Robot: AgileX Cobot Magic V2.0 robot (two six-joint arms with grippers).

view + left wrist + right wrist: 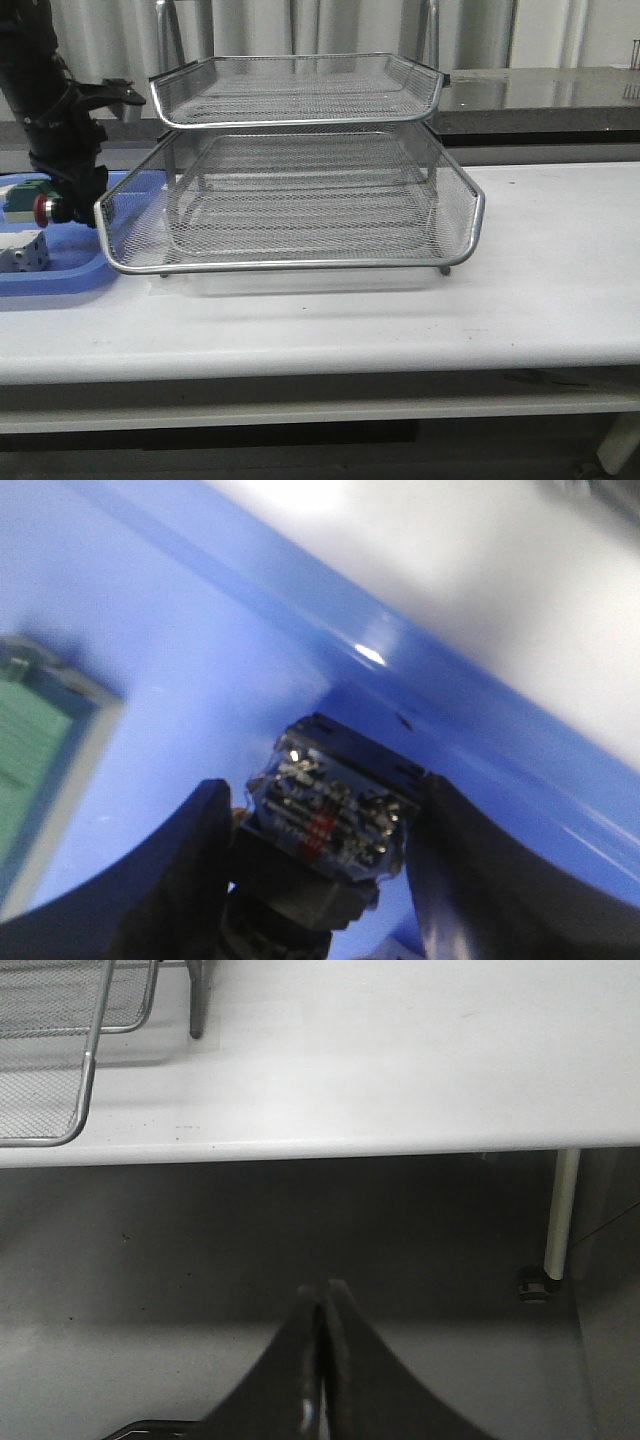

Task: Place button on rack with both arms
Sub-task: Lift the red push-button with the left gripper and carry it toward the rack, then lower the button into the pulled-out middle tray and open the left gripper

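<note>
Button [328, 815], red cap visible, pinched between the fingers of the left gripper [62, 208] above the blue tray [60, 275], just beside the rack's [300, 265] lower tier. Green block [22, 195] lies in the tray behind the gripper. Right gripper [322, 1305] pressed together, empty, off the table [400, 1060] edge near the rack.

blue tray [60, 275]: under the left gripper
green block [22, 195]: in the tray, just beside that gripper
white block [25, 255]: in the tray, nearer the camera
white table [540, 270]: beneath everything
</note>
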